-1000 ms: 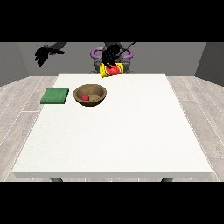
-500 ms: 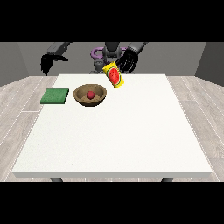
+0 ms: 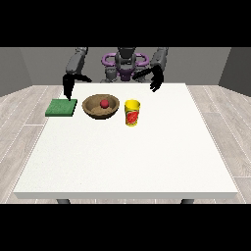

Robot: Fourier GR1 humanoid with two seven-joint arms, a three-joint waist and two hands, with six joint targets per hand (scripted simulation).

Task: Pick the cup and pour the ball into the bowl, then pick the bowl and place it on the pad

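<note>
Yellow cup (image 3: 132,112) with a red label stands upright on the white tabletop (image 3: 132,152), just beside the brown bowl (image 3: 101,106) on its right in the view. A red ball (image 3: 104,103) lies inside the bowl. The green pad (image 3: 62,107) lies just left of the bowl. The hand at the view's left (image 3: 68,87) hangs over the pad's far edge, fingers straight and pointing down. The hand at the view's right (image 3: 156,79) hovers behind the cup, fingers relaxed, holding nothing.

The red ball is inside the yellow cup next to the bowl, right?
Not quite. The front view shows the red ball lying inside the brown bowl, not in the yellow cup. The cup does stand upright next to the bowl.
</note>
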